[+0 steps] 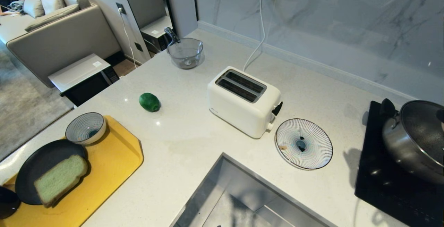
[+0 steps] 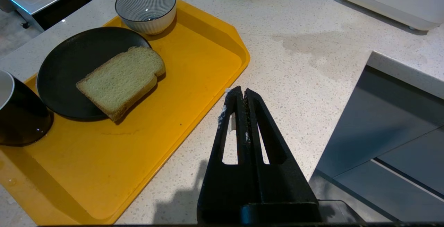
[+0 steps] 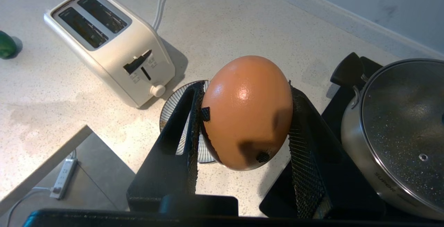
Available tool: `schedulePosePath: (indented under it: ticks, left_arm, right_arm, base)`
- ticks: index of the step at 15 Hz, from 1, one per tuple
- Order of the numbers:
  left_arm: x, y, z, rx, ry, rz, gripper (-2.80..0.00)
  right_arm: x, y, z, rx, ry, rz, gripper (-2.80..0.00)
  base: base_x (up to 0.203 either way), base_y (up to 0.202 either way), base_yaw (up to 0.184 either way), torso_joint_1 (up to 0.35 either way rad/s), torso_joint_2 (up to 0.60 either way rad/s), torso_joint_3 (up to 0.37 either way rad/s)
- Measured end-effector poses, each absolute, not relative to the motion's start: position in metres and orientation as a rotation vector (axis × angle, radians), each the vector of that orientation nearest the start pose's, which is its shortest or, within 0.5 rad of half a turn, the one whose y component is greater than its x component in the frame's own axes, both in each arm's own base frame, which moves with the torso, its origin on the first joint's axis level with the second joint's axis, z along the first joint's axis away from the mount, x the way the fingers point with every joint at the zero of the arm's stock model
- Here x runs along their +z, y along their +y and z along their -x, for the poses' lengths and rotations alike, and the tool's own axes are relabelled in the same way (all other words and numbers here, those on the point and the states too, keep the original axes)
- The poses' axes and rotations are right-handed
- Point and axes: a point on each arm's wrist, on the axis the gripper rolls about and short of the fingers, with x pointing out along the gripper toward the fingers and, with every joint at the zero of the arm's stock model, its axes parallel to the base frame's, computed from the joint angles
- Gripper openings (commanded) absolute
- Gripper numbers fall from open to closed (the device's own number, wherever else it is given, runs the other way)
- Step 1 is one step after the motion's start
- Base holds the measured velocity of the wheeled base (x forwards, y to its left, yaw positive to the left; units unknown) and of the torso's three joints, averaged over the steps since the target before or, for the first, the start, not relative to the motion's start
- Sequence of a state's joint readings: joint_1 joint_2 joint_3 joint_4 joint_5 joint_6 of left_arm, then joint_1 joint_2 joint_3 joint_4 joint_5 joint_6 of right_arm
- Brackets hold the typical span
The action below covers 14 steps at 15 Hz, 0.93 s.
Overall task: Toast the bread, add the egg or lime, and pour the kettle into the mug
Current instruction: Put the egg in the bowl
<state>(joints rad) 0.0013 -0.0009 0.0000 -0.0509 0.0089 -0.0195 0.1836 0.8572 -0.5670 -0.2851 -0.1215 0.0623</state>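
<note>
Faint grey logo low on the toaster (image 1: pixel 244 101) side at centre of the head view, too small to read; same mark at the top right of the left wrist view, equally illegible. "SUPOR" readable on the steel wall of the pot (image 3: pixel 399 140) at lower right of the right wrist view. Small printed marks beside the toaster's lever slot and knob, unreadable. Right gripper (image 3: pixel 244 116) partway open and clamped on the egg (image 3: pixel 247 112), mid-frame in its wrist view: both mesh-faced fingers (image 3: pixel 305 150) pressed to the shell, two dark spots showing low on it, striped plate (image 3: pixel 173 112) below and behind (partly hidden by the left-hand finger). Out of the head view altogether. Left gripper (image 2: pixel 241 97) pressed together, empty, at lower centre of its wrist view, above bare counter (image 2: pixel 305 64) just beside the yellow tray (image 2: pixel 194 91). Bread (image 1: pixel 60 179) at lower left of the head view, lying on a black plate (image 1: pixel 38 164) on the tray, one end hanging over the plate's rim. Striped bowl (image 1: pixel 85 128) just above it on the tray. Lime (image 1: pixel 149 102) left of centre, alone on the counter, well apart from the toaster. Mug (image 2: pixel 17 116) at the left edge of the left wrist view, on the tray (cut off by the frame).
</note>
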Motion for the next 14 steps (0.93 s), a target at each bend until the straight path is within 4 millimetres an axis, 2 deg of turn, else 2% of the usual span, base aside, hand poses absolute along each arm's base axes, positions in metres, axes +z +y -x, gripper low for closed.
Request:
schedulePosePath:
  ticks: [6, 10, 14]
  left_arm:
    - [0.081, 0.0, 0.023, 0.01, -0.051, 0.019, -2.8]
    - [0.081, 0.0, 0.023, 0.01, -0.051, 0.02, -2.8]
    - [0.081, 0.0, 0.023, 0.01, -0.052, 0.02, -2.8]
  right_arm:
    - [0.24, 0.015, -0.094, 0.086, 0.033, -0.029, -2.8]
    - [0.232, 0.014, -0.086, 0.106, 0.032, 0.013, -2.8]
    - [0.236, 0.012, -0.076, 0.103, -0.01, 0.009, -2.8]
  base:
    - [0.0, 0.0, 0.0, 0.0, 0.0, 0.0]
    - [0.0, 0.0, 0.0, 0.0, 0.0, 0.0]
    - [0.0, 0.0, 0.0, 0.0, 0.0, 0.0]
